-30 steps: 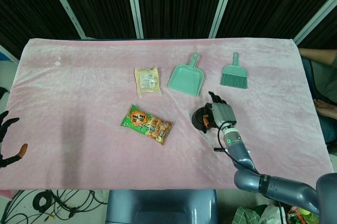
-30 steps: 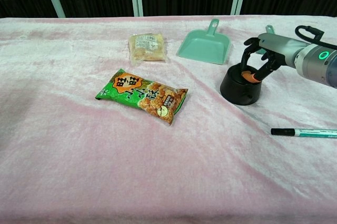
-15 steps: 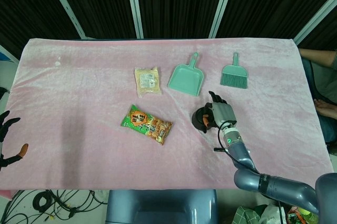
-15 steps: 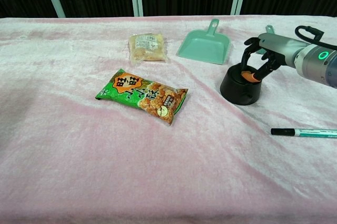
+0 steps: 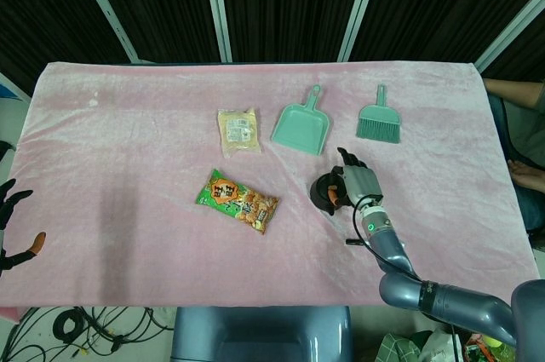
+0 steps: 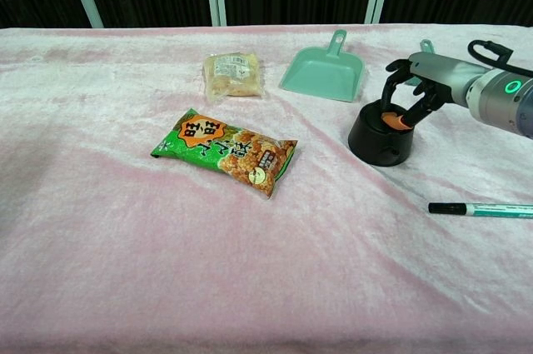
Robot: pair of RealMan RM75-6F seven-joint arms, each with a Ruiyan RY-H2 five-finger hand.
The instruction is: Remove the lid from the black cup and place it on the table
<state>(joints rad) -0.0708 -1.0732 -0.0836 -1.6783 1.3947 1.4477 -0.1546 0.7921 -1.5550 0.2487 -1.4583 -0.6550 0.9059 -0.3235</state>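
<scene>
Lid (image 6: 391,118) sits atop the black cup (image 6: 381,141) at the right of the table (image 6: 125,229), directly beneath the right hand (image 6: 414,87). Its fingers curl down onto the lid; a firm hold cannot be confirmed. Left hand (image 5: 10,224) hangs open, well apart at far left.

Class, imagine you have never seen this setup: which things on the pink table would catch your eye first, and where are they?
The eye goes first to the right hand, its dark fingers curled down onto the black cup at the table's right. Next comes the bright green snack bag lying near the middle. Behind them, at the far side, lie the mint-green dustpan and matching brush.
</scene>
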